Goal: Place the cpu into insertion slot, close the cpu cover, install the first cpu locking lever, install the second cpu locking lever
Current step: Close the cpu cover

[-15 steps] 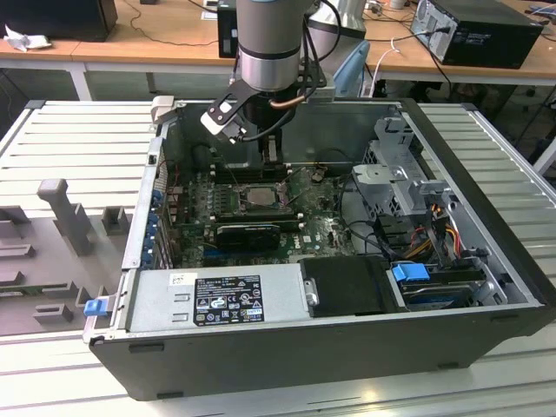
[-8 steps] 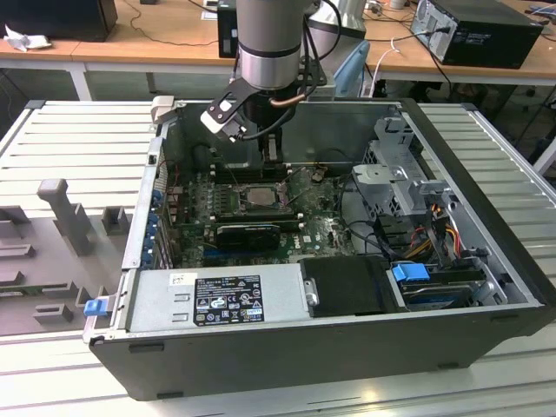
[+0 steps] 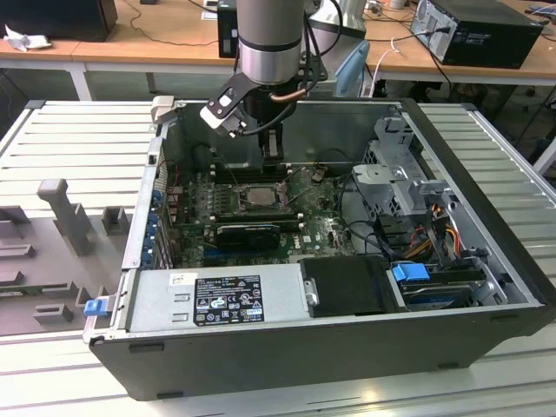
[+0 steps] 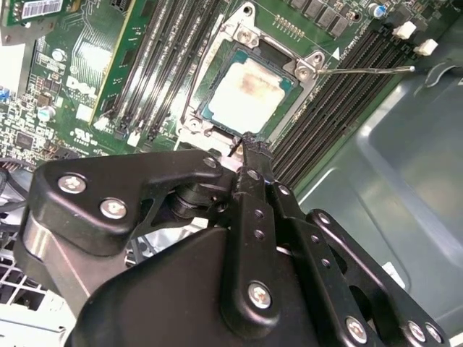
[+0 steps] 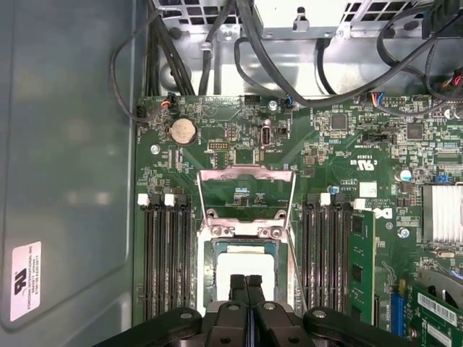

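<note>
Silver-faced cpu (image 4: 249, 94) (image 5: 246, 262): lay flat inside black-rimmed insertion slot (image 4: 278, 58) on green motherboard (image 5: 239, 137). At slot's far edge: cpu cover (image 5: 246, 174), stood tilted open, board visible through window. Thin wire lever (image 4: 362, 70): stuck out sideways over long black slots. Just above cpu: gripper (image 5: 246, 282), clenched, fingertips (image 5: 237, 283) pressed together, held nothing visible. Around all: dark computer case (image 3: 347, 347).

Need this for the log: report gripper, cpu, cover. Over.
Gripper shut, over cpu. Cpu seated in insertion slot. Cpu cover open, raised. No obstruction seen.
</note>
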